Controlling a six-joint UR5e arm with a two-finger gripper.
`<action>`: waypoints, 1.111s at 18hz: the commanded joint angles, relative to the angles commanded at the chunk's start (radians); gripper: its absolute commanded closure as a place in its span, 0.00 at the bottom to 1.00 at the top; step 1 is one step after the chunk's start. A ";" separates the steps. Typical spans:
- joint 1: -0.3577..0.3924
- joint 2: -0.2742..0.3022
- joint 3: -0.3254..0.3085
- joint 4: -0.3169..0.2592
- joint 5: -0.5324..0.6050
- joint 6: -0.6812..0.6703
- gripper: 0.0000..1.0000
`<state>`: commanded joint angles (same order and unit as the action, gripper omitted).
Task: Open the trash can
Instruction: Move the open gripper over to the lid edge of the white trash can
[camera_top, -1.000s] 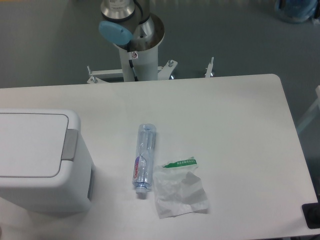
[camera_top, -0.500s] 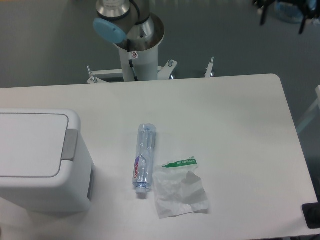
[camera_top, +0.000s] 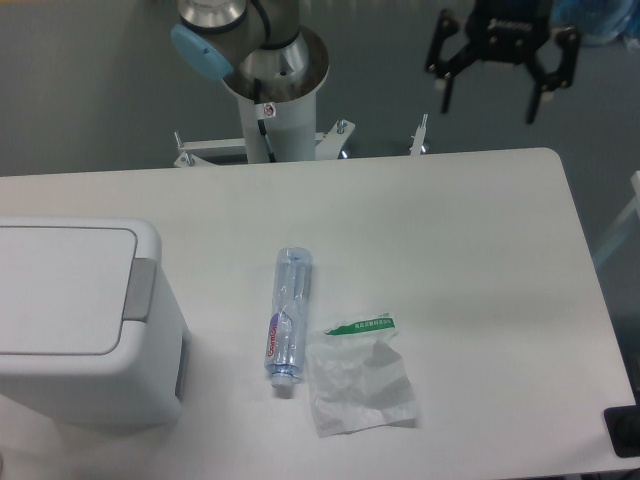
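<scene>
The trash can is a large white boxy bin at the table's left edge. Its flat lid is down, with a grey push-button strip along the lid's right side. My gripper hangs at the top right, beyond the table's far edge and far from the bin. Its black fingers are spread wide apart, open, with nothing between them.
A clear plastic bottle lies on its side at the table's middle. A crumpled clear wrapper with a green strip lies just right of it. The arm's base column stands behind the far edge.
The gripper has come into view at the top right, moving left and toward the table. The arm's blue-capped joint has swung left. The bin, bottle and wrapper have not moved.
</scene>
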<state>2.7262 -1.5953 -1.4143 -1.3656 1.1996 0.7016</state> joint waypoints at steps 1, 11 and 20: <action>-0.028 -0.003 0.000 0.020 0.000 -0.055 0.00; -0.255 -0.104 0.002 0.212 -0.006 -0.413 0.00; -0.375 -0.163 -0.011 0.284 0.000 -0.539 0.00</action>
<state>2.3517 -1.7579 -1.4251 -1.0815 1.1996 0.1626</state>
